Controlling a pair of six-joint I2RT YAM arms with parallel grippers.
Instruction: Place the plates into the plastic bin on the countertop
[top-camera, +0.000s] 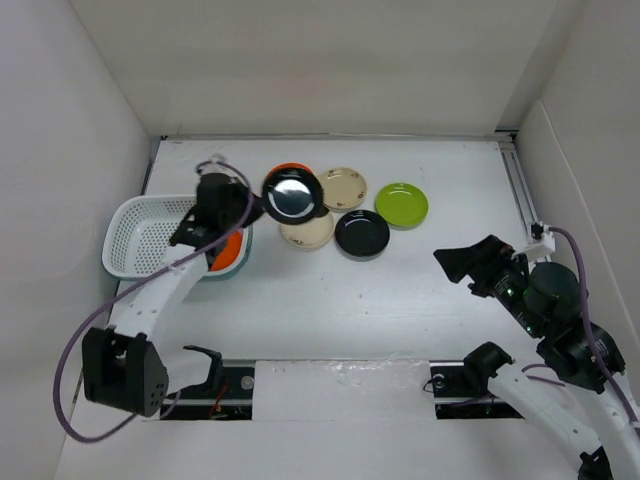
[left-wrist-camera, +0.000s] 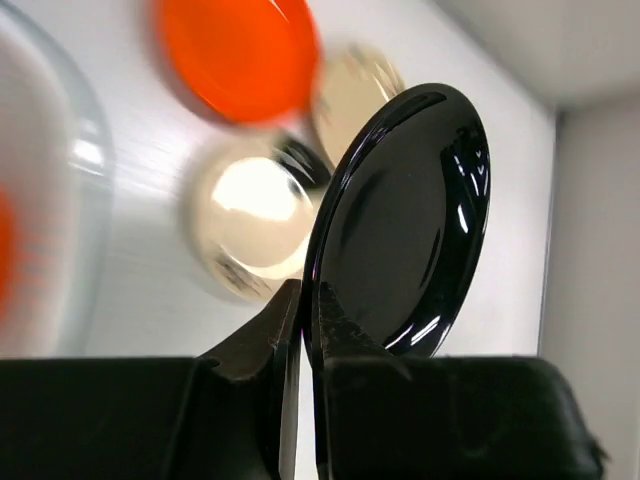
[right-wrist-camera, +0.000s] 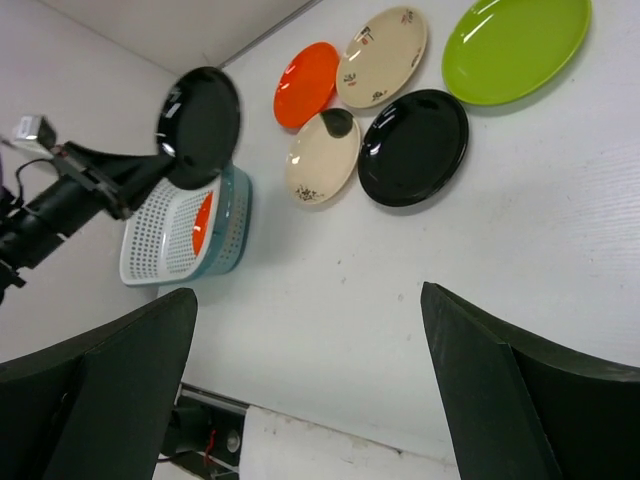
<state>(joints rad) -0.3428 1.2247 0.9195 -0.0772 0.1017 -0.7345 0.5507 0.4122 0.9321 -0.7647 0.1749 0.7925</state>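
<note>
Left claw (left-wrist-camera: 300, 335) clamps the black plate (top-camera: 292, 195) by its rim only, aloft near the plastic bin (top-camera: 130, 235), over other plates (top-camera: 361, 233) on the tabletop (top-camera: 400, 320), right claw (right-wrist-camera: 307, 300) spread idle; glossy edge grip may slip mid-swing.

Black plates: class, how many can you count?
2. One black plate is clamped in the left gripper; the other lies on the countertop beside the lime green plate. None seems hidden.

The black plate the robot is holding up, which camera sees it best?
The left wrist view: the held black plate is large in the picture, its rim pinched in the left gripper. The top external view shows it small. The right wrist view shows it far off, near the plastic bin.
</note>
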